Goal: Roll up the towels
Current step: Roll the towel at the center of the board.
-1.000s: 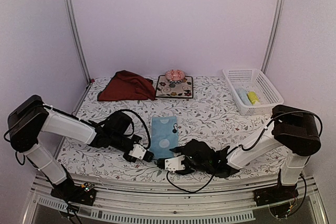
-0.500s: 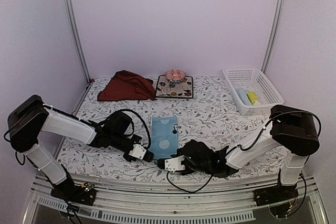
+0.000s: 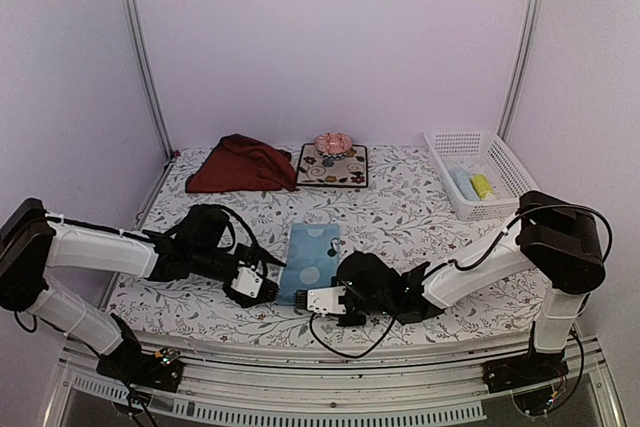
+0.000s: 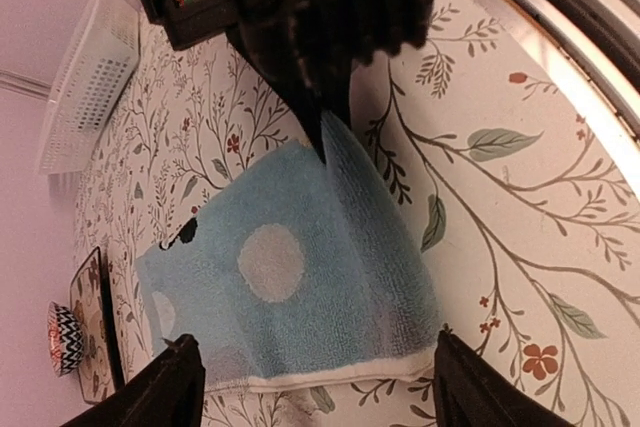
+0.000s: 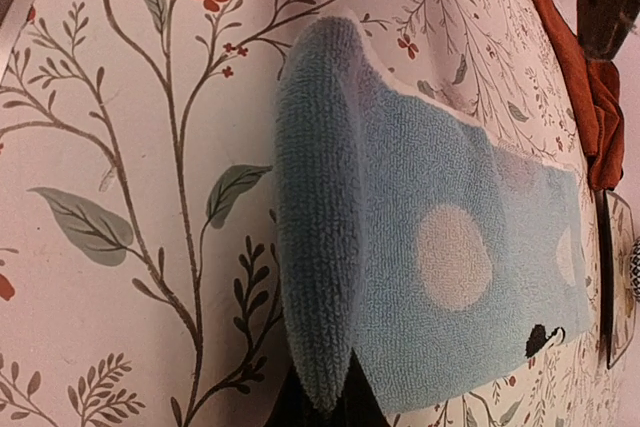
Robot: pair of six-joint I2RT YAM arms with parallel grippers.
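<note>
The light blue towel with white dots [image 3: 313, 259] lies flat between both arms, its near edge curled up into a small fold [image 5: 315, 237]. My right gripper [image 5: 335, 402] is shut on that fold at the towel's corner; in the left wrist view it [image 4: 320, 17] pinches the raised corner. My left gripper [image 4: 315, 377] stands open, one finger [image 4: 175, 382] on each side of the towel's white hem [image 4: 330, 372], holding nothing. A dark red towel [image 3: 240, 165] lies bunched at the back left. Small yellow [image 3: 482, 185] and pale blue [image 3: 462, 183] towels sit in the basket.
A white basket [image 3: 515, 165] stands at the back right. A dark floral mat [image 3: 345, 169] with a pink patterned bowl [image 3: 330, 144] sits at the back centre. The table's metal front edge [image 4: 560, 7] runs close in front of both grippers.
My left gripper has opened and let go of the towel's near edge. My right gripper has shut on that edge, and my left gripper has risen a little.
</note>
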